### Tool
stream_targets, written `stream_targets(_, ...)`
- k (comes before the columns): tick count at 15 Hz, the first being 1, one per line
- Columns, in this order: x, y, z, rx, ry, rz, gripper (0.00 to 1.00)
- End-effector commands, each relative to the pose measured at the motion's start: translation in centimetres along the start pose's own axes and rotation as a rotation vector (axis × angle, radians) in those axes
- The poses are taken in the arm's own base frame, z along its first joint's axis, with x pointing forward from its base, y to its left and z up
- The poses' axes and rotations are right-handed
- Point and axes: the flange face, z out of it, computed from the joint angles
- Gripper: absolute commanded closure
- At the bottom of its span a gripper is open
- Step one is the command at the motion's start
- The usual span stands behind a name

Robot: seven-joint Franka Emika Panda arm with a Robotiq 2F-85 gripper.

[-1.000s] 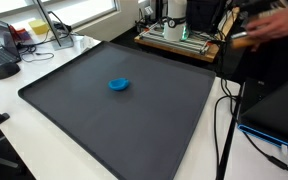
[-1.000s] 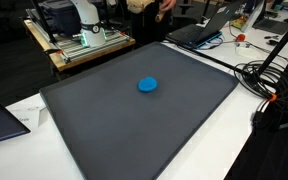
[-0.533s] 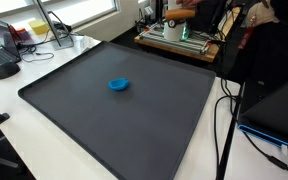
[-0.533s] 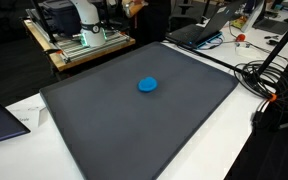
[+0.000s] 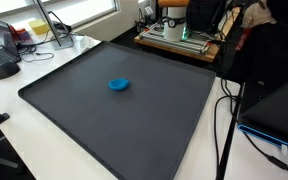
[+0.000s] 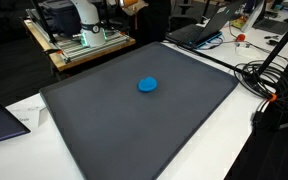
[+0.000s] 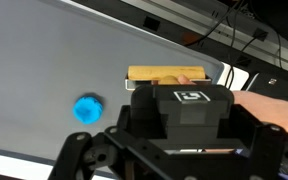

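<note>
Held up by a person's hand, the wooden block (image 7: 167, 75) is at frame centre just above the spread, empty fingers (image 7: 79, 158), its long axis running left to right, with the blue disc (image 7: 88, 109) at middle left.

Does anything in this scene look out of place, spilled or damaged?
Nothing is spilled or damaged. The small blue object lies alone on the dark mat. The only odd thing is a person's hand at the right edge of the wrist view, close to the open gripper.
</note>
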Motion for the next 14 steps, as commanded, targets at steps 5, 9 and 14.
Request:
stream_targets(5, 0.4, -0.8, -0.8, -0.012, -0.005, -0.009, 0.26)
stream_targets(9, 0.8, -2.0, -1.0, -0.027, -0.008, -0.014, 0.56)
stream_targets(14, 1.4, -3.3, -1.0, -0.038, -0.012, -0.022, 0.77)
